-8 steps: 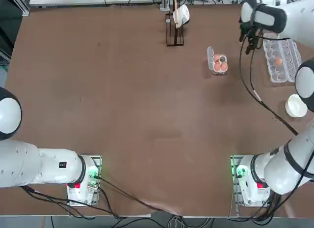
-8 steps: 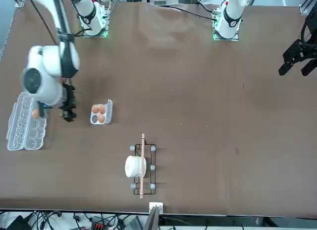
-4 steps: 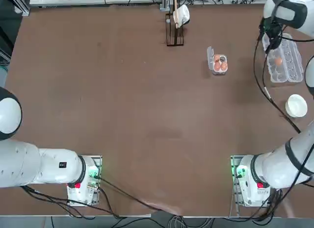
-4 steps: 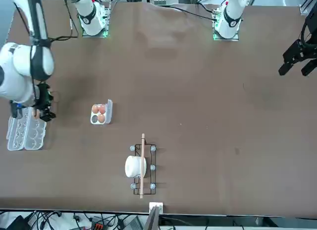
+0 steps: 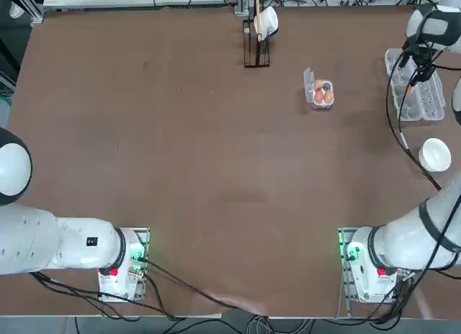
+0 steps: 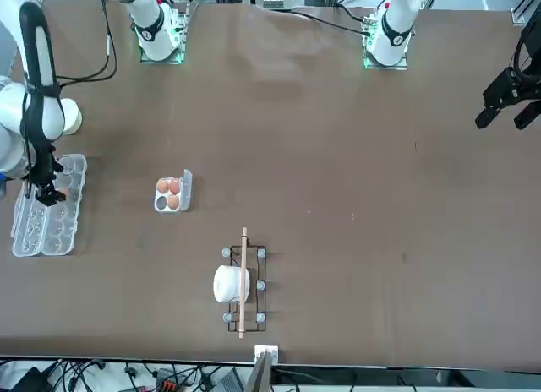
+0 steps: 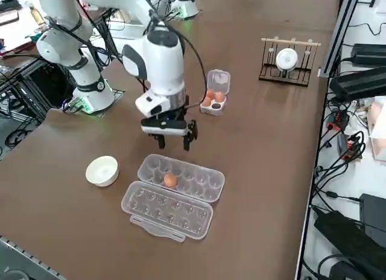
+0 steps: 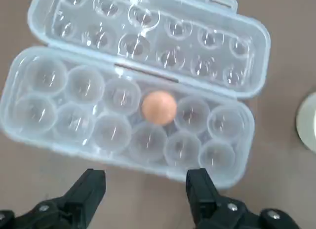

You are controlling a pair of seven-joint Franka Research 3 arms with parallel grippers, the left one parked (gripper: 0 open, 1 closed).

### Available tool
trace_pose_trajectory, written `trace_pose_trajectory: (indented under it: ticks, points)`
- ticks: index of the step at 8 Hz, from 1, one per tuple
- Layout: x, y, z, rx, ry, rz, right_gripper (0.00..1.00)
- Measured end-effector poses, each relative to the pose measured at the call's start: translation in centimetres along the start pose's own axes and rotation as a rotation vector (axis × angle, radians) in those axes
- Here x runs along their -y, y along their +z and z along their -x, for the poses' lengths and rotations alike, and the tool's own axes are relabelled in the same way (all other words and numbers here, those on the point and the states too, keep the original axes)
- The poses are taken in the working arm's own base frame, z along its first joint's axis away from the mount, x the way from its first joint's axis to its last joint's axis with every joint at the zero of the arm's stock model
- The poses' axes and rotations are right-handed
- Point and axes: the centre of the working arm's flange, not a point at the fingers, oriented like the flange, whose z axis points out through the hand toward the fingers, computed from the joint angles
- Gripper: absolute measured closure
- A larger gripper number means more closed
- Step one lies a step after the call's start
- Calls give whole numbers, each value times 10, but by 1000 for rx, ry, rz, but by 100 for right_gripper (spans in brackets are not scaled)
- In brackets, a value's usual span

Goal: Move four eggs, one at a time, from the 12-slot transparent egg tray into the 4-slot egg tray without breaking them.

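The 12-slot transparent egg tray (image 5: 425,107) (image 6: 51,236) (image 7: 199,177) (image 8: 59,91) lies open at the table's right edge, lid flat beside it. One orange-brown egg (image 7: 170,180) (image 8: 159,107) sits in a middle cup of it. The 4-slot egg tray (image 5: 308,86) (image 6: 187,189) (image 7: 218,82) holds three eggs (image 5: 323,95) (image 6: 169,191) (image 7: 211,97); one cup is bare. My right gripper (image 7: 175,142) (image 8: 145,189) (image 5: 416,69) (image 6: 46,193) hovers open and empty over the long tray's edge on the small tray's side, above and short of the egg.
A round white bowl (image 5: 435,155) (image 7: 101,170) rests near the long tray, toward the robot. A wire rack with a white cup (image 5: 258,32) (image 6: 241,282) (image 7: 288,60) stands at the table's far edge.
My right arm has swung away from the 4-slot tray's side and over to the 12-slot tray, gripper open and empty throughout. The trays and eggs have stayed put.
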Motion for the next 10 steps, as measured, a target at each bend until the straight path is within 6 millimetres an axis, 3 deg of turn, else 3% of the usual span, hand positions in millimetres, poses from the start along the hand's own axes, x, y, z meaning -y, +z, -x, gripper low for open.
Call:
trace_pose_trajectory:
  ticks: [3,10]
  points:
    - [-12,43,-26,-31,39,-9,4]
    - [-7,68,-36,5,162,-32,4]
